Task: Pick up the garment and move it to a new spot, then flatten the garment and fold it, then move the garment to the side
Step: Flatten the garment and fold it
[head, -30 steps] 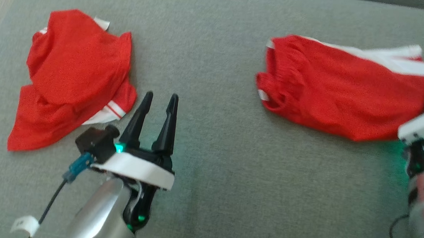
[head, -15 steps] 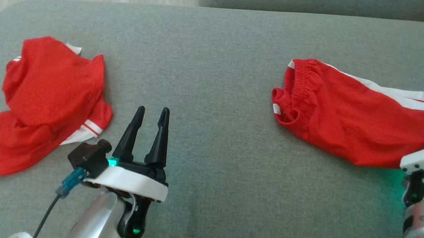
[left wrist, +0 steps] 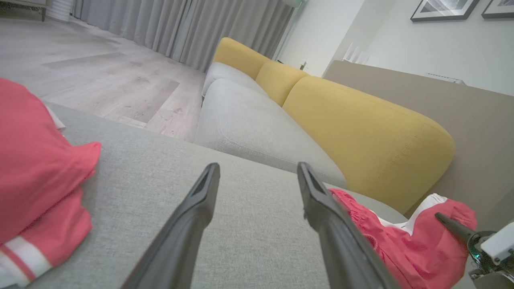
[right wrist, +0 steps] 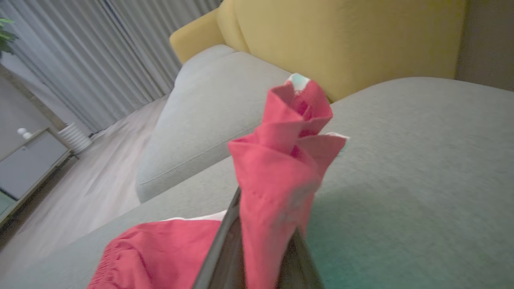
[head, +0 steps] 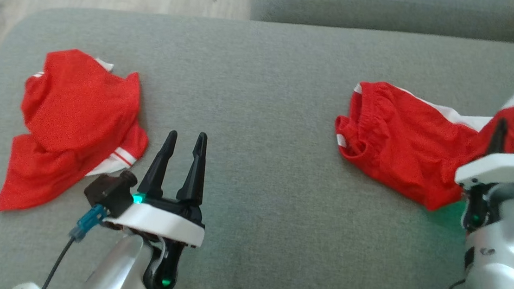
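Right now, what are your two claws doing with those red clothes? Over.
Right gripper shut on red shorts, one end raised off the cushion. Left gripper open, empty. Other red garment lies apart at left; nothing blocking.

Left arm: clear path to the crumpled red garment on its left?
Probably yes. The left gripper is open and free, and the crumpled red garment lies close on its left with bare grey cushion between. The right gripper, shut on the other red garment, is well away.

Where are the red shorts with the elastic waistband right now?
In the head view the shorts lie on the right of the grey cushion, one leg end pinched and held up by the right end effector.
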